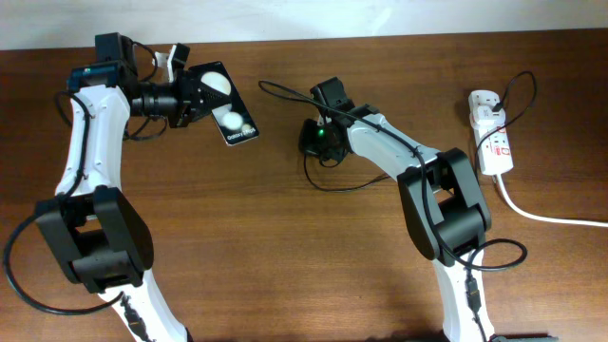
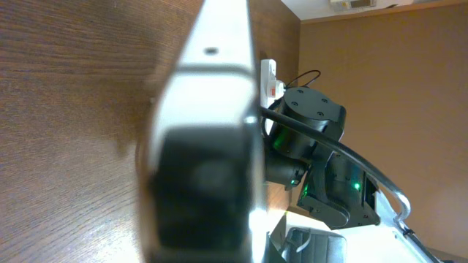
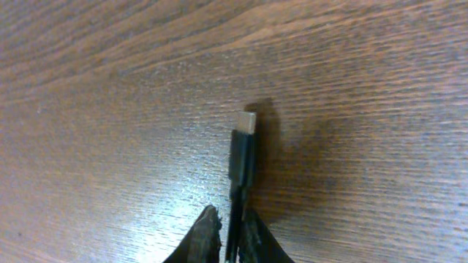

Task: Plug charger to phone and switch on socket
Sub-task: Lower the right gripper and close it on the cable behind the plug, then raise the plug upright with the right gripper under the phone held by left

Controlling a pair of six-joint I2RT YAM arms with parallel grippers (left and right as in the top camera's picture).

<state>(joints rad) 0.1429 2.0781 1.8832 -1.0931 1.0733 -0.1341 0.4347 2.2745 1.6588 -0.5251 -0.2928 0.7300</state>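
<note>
The phone [image 1: 226, 104], black with two white reflections, is held tilted at the back left, with my left gripper [image 1: 197, 95] shut on its long side. In the left wrist view its edge [image 2: 212, 109] fills the middle as a blur. The charger [image 3: 242, 161] is a thin black cable with a small metal tip [image 3: 248, 122] pointing away over the wood. My right gripper [image 3: 232, 235] is closing on the cable just behind the plug, low over the table centre [image 1: 318, 138]. The white socket [image 1: 489, 133] lies at the far right, apart from both grippers.
The charger's slack [image 1: 328, 185] loops on the table around my right gripper and arcs away to the right, under the right arm. A thick white cord [image 1: 541, 217] runs from the socket to the right edge. The right arm [image 2: 314, 131] shows beyond the phone.
</note>
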